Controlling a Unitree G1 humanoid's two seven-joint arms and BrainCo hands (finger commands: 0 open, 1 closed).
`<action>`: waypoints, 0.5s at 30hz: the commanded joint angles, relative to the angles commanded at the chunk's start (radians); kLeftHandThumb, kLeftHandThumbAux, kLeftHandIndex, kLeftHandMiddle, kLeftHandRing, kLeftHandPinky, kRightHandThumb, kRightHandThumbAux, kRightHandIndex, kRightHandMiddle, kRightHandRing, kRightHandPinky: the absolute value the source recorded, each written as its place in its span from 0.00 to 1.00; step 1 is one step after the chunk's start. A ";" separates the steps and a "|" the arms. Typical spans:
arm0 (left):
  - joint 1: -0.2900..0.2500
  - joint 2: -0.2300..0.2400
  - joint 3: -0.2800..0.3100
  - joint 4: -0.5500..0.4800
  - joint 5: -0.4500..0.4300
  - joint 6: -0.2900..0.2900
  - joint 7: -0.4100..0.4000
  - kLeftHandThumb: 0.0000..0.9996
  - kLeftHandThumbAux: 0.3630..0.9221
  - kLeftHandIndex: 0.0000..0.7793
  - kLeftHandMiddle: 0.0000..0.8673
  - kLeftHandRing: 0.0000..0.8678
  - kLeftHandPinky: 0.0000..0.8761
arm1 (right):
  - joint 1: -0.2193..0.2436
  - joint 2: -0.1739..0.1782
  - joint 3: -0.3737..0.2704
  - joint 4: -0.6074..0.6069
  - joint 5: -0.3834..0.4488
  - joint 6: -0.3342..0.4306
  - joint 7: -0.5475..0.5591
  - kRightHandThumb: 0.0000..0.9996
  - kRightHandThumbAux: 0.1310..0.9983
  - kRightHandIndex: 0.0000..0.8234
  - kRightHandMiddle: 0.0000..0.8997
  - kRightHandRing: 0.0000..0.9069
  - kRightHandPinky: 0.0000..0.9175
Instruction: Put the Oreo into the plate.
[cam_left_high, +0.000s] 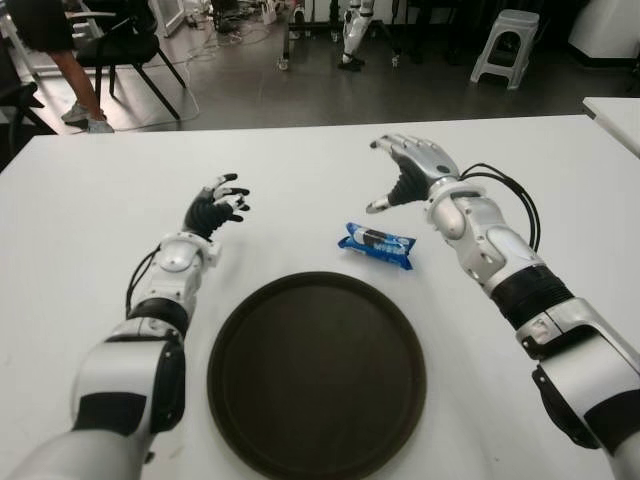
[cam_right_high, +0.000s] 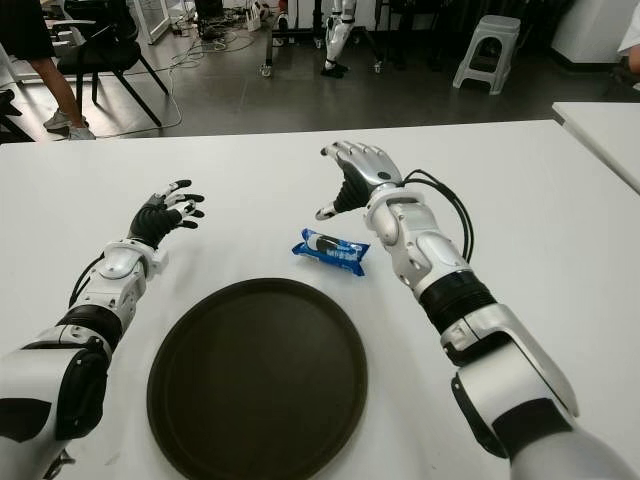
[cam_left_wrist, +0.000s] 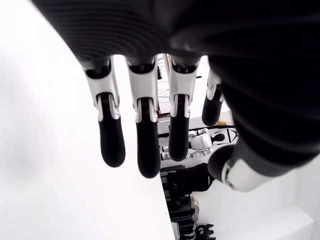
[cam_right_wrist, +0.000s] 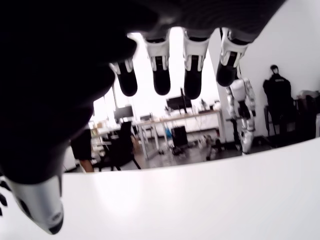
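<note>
Oreo (cam_left_high: 376, 245) on white table (cam_left_high: 80, 200), grey-floored room beyond.

Bright, even light; white table (cam_left_high: 300, 180) glares, wrist views blurred.

A white surface (cam_left_high: 300, 170) fills the foreground. Beyond its far edge lies a grey floor with a black chair (cam_left_high: 125, 45) toward the far left corner, a person's legs (cam_left_high: 75, 85) beside it, and a white plastic stool (cam_left_high: 503, 42) toward the far right.
</note>
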 joint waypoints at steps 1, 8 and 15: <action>0.000 0.000 0.000 0.000 0.000 0.001 0.000 0.25 0.53 0.20 0.35 0.43 0.47 | -0.001 0.000 0.006 -0.003 -0.003 0.005 0.017 0.00 0.65 0.18 0.16 0.13 0.09; -0.001 0.001 -0.002 0.000 0.002 0.006 0.002 0.25 0.54 0.20 0.36 0.43 0.47 | 0.009 -0.012 0.049 -0.081 -0.014 0.062 0.200 0.00 0.65 0.19 0.20 0.20 0.17; -0.001 0.001 -0.002 0.001 0.002 0.008 0.003 0.23 0.59 0.20 0.35 0.43 0.45 | 0.034 -0.015 0.071 -0.175 -0.038 0.117 0.288 0.00 0.66 0.20 0.21 0.22 0.22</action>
